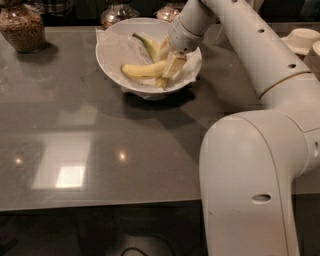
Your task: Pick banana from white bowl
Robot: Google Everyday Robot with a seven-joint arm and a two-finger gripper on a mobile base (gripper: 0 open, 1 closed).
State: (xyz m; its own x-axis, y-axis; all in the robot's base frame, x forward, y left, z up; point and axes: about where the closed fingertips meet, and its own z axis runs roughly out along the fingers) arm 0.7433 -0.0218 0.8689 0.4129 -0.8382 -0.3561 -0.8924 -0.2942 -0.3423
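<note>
The white bowl [112, 60], lined with crinkled white paper, stands at the back middle of the grey table. The plump yellow banana [141, 70] lies across its middle, pointing left. A slimmer banana with a greenish end [148, 45] lies behind it. My gripper [170, 69] reaches down into the bowl from the right and sits at the plump banana's right end, hiding that end. The banana still rests in the bowl.
A glass jar of brown grains [21, 27] stands at the back left and two more jars [116, 12] stand behind the bowl. Small off-white bowls [304, 39] sit at the far right. My arm and large white body [250, 185] fill the right side.
</note>
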